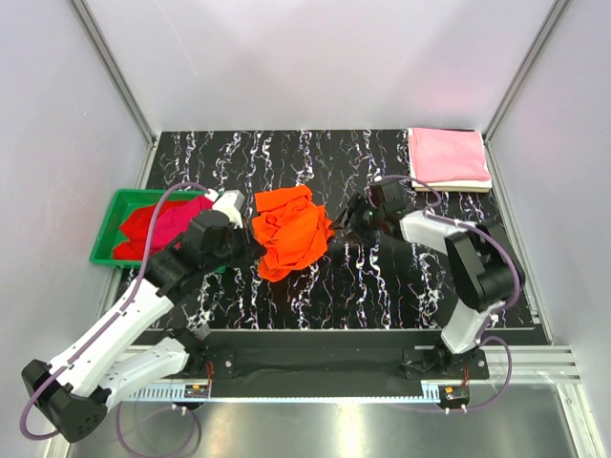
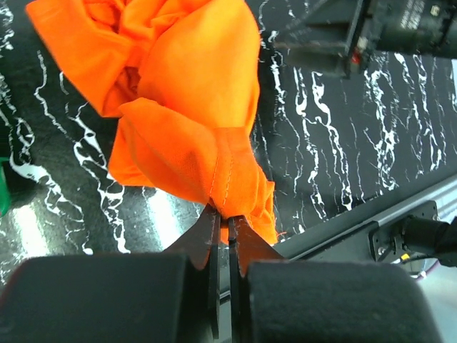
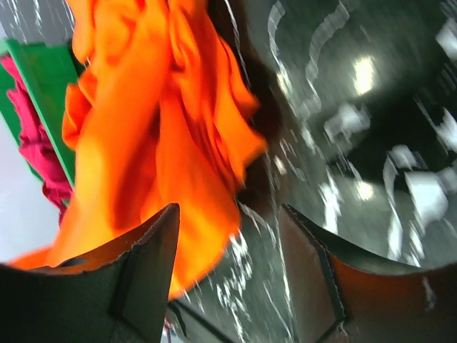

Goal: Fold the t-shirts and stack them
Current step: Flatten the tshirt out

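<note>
one orange t-shirt (image 2: 193, 93), edge pinched in left end effector (image 2: 222, 220)

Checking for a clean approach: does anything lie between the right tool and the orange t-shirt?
Nothing visible does. The right tool is open at the edge of the orange t-shirt, with only bare table beside it. The left tool pinches the shirt's opposite side.

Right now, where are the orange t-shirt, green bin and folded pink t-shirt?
orange t-shirt (image 1: 289, 234), top view, crumpled middle.
green bin (image 1: 105, 229), top view, left rim.
folded pink t-shirt (image 1: 447, 156), top view, centre.
</note>
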Tool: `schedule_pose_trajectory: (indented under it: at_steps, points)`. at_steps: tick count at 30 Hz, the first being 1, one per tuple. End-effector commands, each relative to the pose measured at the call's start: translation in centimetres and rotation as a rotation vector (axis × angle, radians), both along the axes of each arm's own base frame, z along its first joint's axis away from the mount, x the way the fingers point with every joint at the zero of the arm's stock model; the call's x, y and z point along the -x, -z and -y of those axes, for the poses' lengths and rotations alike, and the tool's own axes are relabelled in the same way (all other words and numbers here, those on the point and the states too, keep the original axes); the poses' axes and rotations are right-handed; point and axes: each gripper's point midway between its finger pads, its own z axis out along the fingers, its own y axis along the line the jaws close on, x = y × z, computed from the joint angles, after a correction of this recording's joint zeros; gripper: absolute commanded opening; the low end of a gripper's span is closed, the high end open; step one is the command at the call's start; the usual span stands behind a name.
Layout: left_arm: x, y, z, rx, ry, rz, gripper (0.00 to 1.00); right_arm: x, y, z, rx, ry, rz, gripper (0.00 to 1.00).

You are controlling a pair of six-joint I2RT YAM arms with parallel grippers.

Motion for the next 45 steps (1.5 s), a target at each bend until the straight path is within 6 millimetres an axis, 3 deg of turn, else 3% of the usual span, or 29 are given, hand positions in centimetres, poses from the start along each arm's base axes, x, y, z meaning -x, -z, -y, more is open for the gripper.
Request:
schedule_pose_trajectory:
  at_steps: [1,7,10,13,14,16,17,19,20,21,22,23,24,25,28,30,33,38,41,45]
  points:
    - [-0.6,-1.9,-0.5,0.021,-0.049,0.046,0.00,-4.2,-1.0,-2.2,-0.034,0.028,0.100,0.65]
    - [-0.9,-2.2,-0.4,0.025,-0.060,0.049,0.00,-6.7,1.2,-3.2,-0.007,0.034,0.089,0.64]
    - [-1.1,-2.6,-0.2,0.030,-0.063,0.047,0.00,-7.4,1.8,-3.4,0.003,0.032,0.088,0.58]
    - [-1.8,-3.3,-0.2,0.026,-0.077,0.060,0.00,-7.9,2.1,-3.1,0.037,0.034,0.094,0.26]
    - [-2.1,-3.9,0.0,0.025,-0.077,0.074,0.00,-7.7,2.3,-2.8,0.062,0.036,0.083,0.05]
    - [-2.8,-4.9,-0.3,0.008,-0.088,0.104,0.00,-8.4,1.0,-1.2,0.091,0.067,0.107,0.00]
    - [-3.8,-6.7,-0.6,-0.008,-0.105,0.147,0.00,-8.1,0.6,-0.1,0.122,0.064,0.098,0.00]
    - [-5.4,-8.7,-1.8,-0.024,-0.152,0.183,0.00,-9.8,-4.4,3.5,0.158,0.139,0.186,0.00]
    - [-6.6,-11.2,-2.0,-0.012,-0.162,0.225,0.00,-10.1,-6.3,5.3,0.212,0.161,0.225,0.00]
    - [-7.9,-12.4,-3.1,-0.004,-0.204,0.239,0.00,-9.5,-7.4,8.1,0.302,0.216,0.209,0.00]
    - [-8.4,-13.6,-3.1,0.020,-0.194,0.250,0.00,-9.8,-12.2,10.7,0.318,0.265,0.305,0.00]
    - [-9.9,-15.8,-3.8,0.039,-0.223,0.279,0.00,-9.0,-13.3,13.0,0.364,0.312,0.295,0.00]
    - [-10.5,-16.7,-4.1,0.048,-0.230,0.290,0.00,-8.2,-16.8,14.5,0.357,0.352,0.355,0.00]
    - [-10.7,-17.6,-3.6,0.072,-0.197,0.293,0.00,-7.9,-18.4,16.9,0.373,0.399,0.374,0.00]
    - [-11.9,-19.4,-3.6,0.085,-0.180,0.311,0.00,-5.1,-21.5,19.7,0.423,0.444,0.409,0.00]
    - [-12.0,-19.3,-3.7,0.080,-0.186,0.310,0.00,-3.3,-22.3,20.6,0.428,0.458,0.414,0.00]
    - [-12.2,-17.1,-3.3,0.071,-0.173,0.256,0.00,-1.1,-22.2,21.4,0.449,0.464,0.403,0.00]
    - [-10.9,-13.0,-1.4,0.092,-0.051,0.150,0.00,1.7,-22.3,23.3,0.537,0.509,0.393,0.00]
    - [-10.1,-12.3,-1.2,0.096,-0.024,0.145,0.00,2.7,-23.7,23.6,0.532,0.532,0.427,0.00]
    - [-10.2,-12.8,-2.2,0.069,-0.059,0.186,0.00,2.4,-24.6,23.6,0.517,0.549,0.467,0.00]
